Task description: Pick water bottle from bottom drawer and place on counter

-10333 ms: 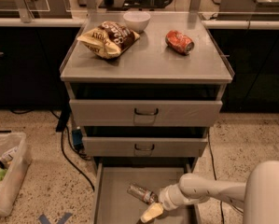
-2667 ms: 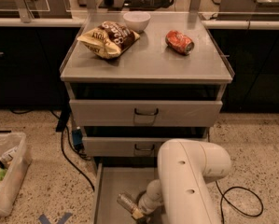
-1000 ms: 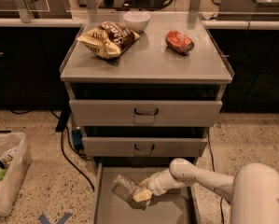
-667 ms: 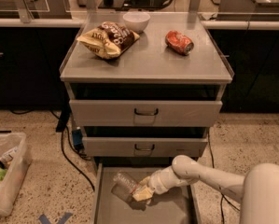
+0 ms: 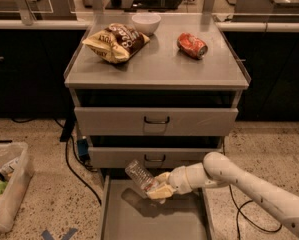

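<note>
The water bottle (image 5: 138,174) is a small clear ribbed bottle, tilted with one end up and to the left. My gripper (image 5: 158,188) is shut on its lower end and holds it above the open bottom drawer (image 5: 154,219), just in front of the middle drawer's face. My white arm (image 5: 249,189) reaches in from the lower right. The drawer's grey floor shows the bottle's shadow. The counter (image 5: 159,64) is the steel cabinet top above.
On the counter lie a chip bag (image 5: 116,41), a white bowl (image 5: 146,23) and a crushed red soda can (image 5: 192,45). Two shut drawers with black handles (image 5: 156,120) sit under it. A bin with trash (image 5: 4,184) stands on the floor at left, with cables beside the cabinet.
My gripper took hold of the bottle on the drawer floor and has lifted it up off the floor, up in front of the middle drawer.
</note>
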Tool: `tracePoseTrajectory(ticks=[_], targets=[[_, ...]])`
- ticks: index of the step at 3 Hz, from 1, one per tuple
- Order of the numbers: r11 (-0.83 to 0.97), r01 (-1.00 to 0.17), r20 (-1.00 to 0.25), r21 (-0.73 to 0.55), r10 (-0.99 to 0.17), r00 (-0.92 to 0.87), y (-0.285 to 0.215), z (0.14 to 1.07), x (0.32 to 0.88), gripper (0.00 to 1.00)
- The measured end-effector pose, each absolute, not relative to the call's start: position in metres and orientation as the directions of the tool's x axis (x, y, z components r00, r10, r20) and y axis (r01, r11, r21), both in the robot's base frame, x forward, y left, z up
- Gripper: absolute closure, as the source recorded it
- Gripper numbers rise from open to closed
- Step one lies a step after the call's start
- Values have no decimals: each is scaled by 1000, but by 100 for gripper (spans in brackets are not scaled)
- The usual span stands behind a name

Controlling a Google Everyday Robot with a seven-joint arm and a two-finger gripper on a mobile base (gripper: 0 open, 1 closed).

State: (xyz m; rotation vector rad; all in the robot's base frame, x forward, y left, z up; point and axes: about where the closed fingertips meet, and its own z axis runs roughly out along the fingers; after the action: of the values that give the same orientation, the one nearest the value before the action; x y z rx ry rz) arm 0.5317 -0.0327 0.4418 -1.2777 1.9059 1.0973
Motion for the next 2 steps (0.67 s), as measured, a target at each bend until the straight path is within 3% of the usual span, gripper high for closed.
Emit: tracePoseTrajectory(ticks=[2], targets=[[154, -966, -913, 210, -321, -250, -59, 551, 554, 100]])
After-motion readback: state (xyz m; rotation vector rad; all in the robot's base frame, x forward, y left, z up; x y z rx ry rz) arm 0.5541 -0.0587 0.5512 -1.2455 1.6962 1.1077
